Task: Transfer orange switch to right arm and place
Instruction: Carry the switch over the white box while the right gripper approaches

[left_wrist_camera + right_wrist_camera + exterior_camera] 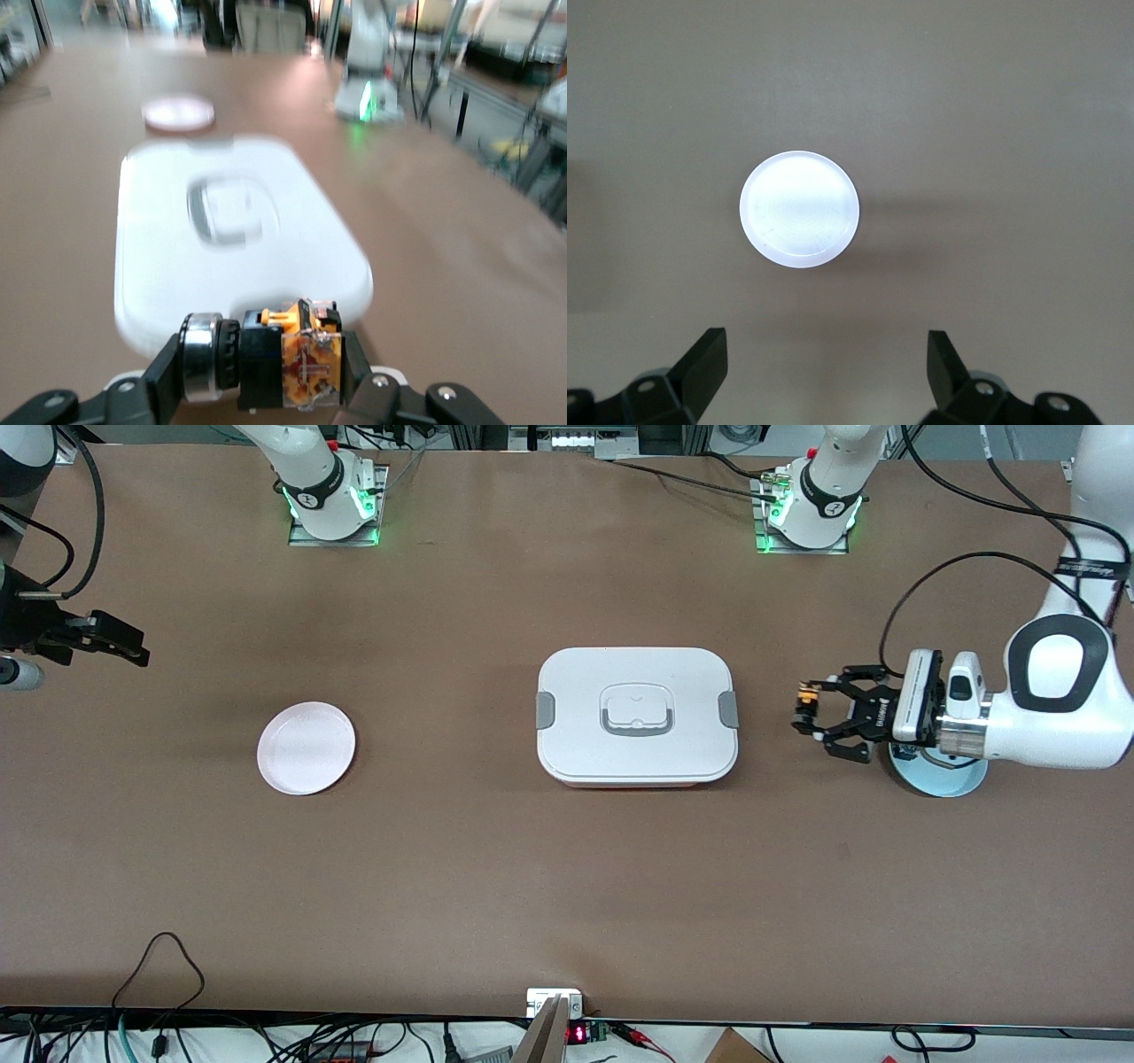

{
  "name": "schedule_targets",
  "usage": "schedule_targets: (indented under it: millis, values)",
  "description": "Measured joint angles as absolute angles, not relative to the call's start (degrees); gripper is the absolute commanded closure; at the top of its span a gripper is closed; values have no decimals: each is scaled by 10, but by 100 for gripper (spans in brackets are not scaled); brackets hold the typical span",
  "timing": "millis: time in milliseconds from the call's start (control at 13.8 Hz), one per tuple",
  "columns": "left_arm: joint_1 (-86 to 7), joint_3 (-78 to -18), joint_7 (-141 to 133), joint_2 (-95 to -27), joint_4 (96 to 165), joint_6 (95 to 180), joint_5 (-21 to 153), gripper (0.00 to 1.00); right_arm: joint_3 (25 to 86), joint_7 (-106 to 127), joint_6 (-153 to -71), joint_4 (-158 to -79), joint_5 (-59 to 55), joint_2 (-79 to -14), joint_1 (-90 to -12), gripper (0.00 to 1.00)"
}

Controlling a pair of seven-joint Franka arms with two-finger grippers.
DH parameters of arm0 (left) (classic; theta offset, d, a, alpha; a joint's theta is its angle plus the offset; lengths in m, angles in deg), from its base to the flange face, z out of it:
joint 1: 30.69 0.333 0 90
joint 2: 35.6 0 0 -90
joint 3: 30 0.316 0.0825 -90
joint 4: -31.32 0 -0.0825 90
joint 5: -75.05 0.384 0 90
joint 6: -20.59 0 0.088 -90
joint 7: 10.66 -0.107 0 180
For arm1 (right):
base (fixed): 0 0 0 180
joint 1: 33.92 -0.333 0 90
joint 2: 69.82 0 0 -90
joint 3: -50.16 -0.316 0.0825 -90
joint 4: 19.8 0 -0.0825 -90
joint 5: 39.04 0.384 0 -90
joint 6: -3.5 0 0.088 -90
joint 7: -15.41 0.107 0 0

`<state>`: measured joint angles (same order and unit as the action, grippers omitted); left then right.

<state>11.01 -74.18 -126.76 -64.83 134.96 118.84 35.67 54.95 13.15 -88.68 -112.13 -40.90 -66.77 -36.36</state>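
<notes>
- Nearest the front camera among the things on the bench sit the pale pink plate (306, 747) and the closed white lunch box (637, 715), the plate toward the right arm's end and the box in the middle.
- Clamped in the left pincer (808, 710), the orange switch (804, 695) hangs in the air over bare bench between the lunch box and a light blue plate (952, 778) that lies under the left wrist.
- From the left wrist view the switch (292, 363) lies crosswise between the closed fingers, its long axis across the grip; the round metal ring sticking out at one end is probably its collar, though the blur makes that hard to call.
- At the right arm's end of the bench the right pincer (113, 640) waits with its fingers spread wide and nothing between them; the right wrist view shows it looking down on the pink plate (799, 209).
- Whole bench lies between the two pincers, with the lunch box in the way, so the handover seems to need both arms to close in, and the right pincer should take whichever end of the switch stands clear of the left fingers.
</notes>
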Motion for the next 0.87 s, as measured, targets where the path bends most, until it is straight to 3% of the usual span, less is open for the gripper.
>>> schedule_targets:
  millis: [507,870]
  values:
    - [54,-776,-1268,-654,1350,1179,197,99,552,128,-844,-1121,-402,-667,-360,0]
    - [18,-814,-1268,-654,1350,1250,118,99,556,128,-764,-1121,-301,-663,-355,0]
